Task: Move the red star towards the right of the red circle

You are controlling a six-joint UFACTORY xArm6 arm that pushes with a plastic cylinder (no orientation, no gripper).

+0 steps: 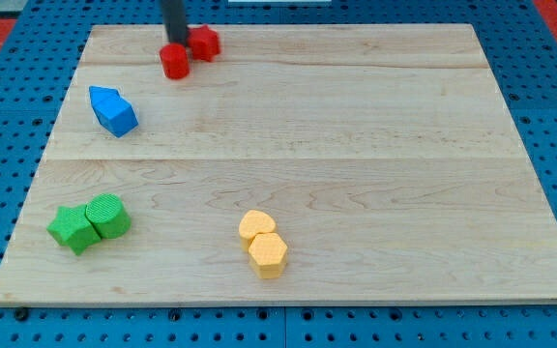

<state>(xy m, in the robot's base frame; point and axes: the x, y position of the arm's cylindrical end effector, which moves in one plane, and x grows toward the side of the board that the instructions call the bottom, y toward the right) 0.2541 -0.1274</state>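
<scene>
Near the view's top edge of the worktop [356,145], my tip [176,43] sits between two red blocks, touching or almost touching both: the red circle [173,62] just below it and the red star [204,43] just to its right. No claw on this rig, only a bare rod, so nothing is clenched or released. Star already lies right of and slightly above the circle, close beside it. Risk, as judged: the tip is wedged so tight that any push on the star may also drag the circle, or drive the star off the nearby top edge. Count: red blocks 2; blue blocks 2, touching; green blocks [90,222] 2, touching; yellow blocks [263,244] 2, touching.
</scene>
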